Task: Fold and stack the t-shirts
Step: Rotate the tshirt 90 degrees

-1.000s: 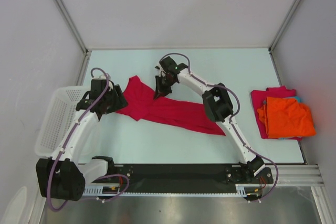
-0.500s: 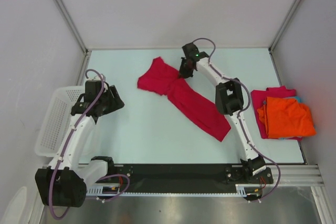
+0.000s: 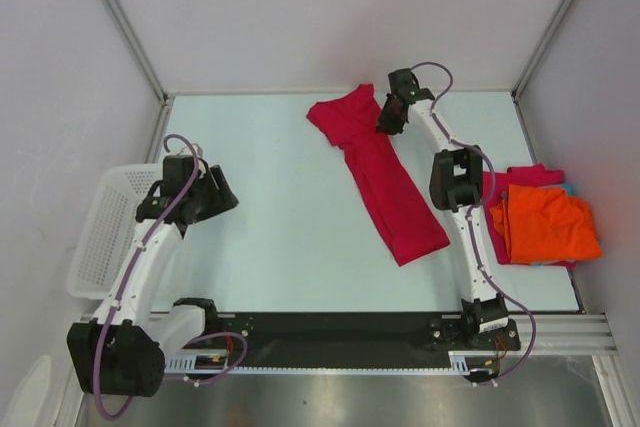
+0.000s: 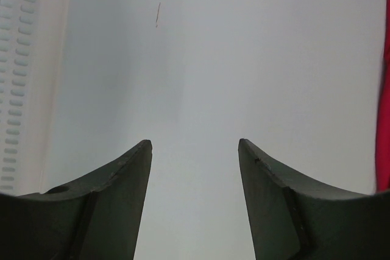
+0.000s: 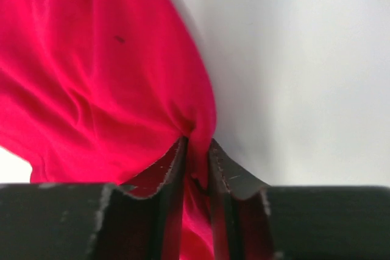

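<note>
The crimson t-shirt had been swung a little to the right across the middle of the table. There it lay as a long diagonal strip near the folded stack. A fold of it was pinched by the right gripper, while the left gripper was held spread and empty. Flattening and folding were judged still to be done.

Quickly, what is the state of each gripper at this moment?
Left gripper: open, holding nothing.
Right gripper: closed on an edge of the crimson t-shirt.
</note>
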